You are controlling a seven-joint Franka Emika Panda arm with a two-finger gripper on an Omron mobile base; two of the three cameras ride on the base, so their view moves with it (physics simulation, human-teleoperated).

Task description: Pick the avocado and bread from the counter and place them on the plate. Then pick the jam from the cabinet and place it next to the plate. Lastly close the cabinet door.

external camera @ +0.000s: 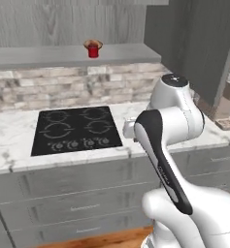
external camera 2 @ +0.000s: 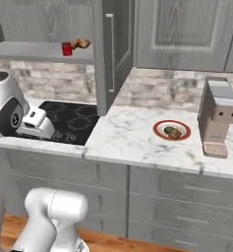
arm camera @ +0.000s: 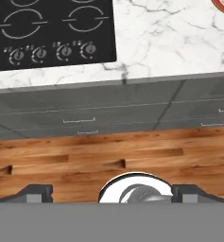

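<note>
Two small things sit on the plate [external camera 2: 171,130] from where I'm watching: the dark green avocado [external camera 2: 175,133] and, touching it on the right, a bit of brown that I take for the bread [external camera 2: 168,130], though it is too small to be sure. That plate rests on the counter [external camera 2: 132,138], between the open cabinet door [external camera 2: 112,54] and a grey coffee machine [external camera 2: 217,115] standing just beside it on the right.

Up on the cabinet [external camera: 68,54] shelf the red jam [external camera: 93,50] jar stands upright, with a golden-brown pastry [external camera: 93,43] right behind it, touching or nearly so. The door hangs swung out toward me, its slim metal handle [external camera 2: 110,51] running vertically.

My arm is folded back above the front edge of the counter, near the black cooktop [external camera: 75,128]. Through the hand camera I'm looking down past the cooktop knobs, the grey drawers [arm camera: 108,113] and the wood floor [arm camera: 108,160], with a sliver of the plate's orange rim in the top right corner. The gripper [arm camera: 111,193] has its two dark fingertips [arm camera: 35,191] spread wide apart at the bottom of that view, jaws as far open as they go, with nothing between them.
</note>
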